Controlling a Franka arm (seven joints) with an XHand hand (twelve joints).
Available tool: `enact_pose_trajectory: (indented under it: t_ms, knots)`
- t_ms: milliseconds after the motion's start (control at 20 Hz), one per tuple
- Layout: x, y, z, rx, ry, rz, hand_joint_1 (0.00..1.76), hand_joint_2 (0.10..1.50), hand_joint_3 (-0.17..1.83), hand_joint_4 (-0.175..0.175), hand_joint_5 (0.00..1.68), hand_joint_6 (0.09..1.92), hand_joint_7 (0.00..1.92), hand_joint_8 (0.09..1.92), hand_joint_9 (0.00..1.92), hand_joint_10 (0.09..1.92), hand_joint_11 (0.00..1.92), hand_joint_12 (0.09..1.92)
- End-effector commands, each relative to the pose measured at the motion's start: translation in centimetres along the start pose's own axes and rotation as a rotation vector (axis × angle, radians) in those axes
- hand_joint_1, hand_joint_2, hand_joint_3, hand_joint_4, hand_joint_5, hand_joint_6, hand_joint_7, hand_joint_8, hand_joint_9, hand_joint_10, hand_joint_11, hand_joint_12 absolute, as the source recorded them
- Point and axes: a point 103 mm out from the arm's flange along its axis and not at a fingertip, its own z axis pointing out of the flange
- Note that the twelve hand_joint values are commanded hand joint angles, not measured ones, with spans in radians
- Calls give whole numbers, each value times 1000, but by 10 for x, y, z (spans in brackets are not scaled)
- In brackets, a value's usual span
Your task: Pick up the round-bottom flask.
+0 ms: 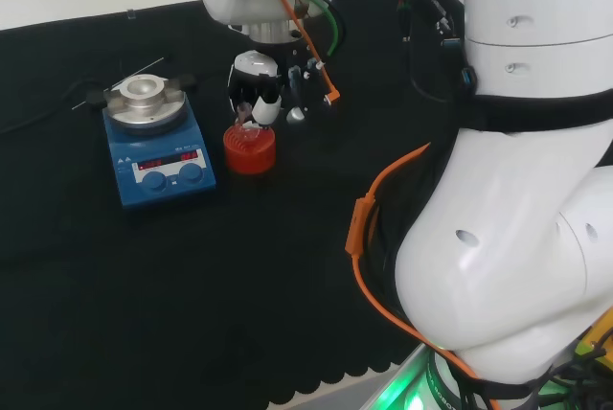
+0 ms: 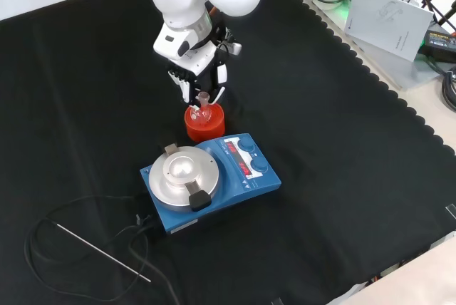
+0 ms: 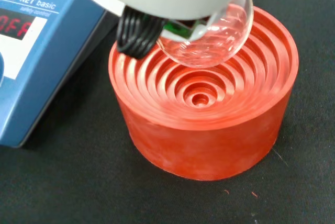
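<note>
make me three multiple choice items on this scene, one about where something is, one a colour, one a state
1. In the front view, where is the ribbed stand relative to the blue hotplate stirrer?
A. just above it, farther off
B. on its round top plate
C. at the cloth's lower left corner

2. What colour is the ribbed stand?
A. blue
B. red
C. white

3. How is the round-bottom flask placed in the wrist view?
A. lying on the cloth
B. its bulb lifted off the stand's centre, with the rings bare beneath
C. resting on the stirrer's plate

Answers:
1. A: the stand sits between the hand and the stirrer.
2. B: the head and wrist views both show it red.
3. B: the stand's middle rings are uncovered and the bulb hangs above them, close under the hand.
</note>
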Motion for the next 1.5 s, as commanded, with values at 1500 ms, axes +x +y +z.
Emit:
enact_pose_trajectory:
  t_ms: [1500]
  knots:
    - [33, -16, -51, -38, -60, -49, 1322, 539, 867, -175, 1171, 763, 1438, 654, 1660, 369, 1662, 903]
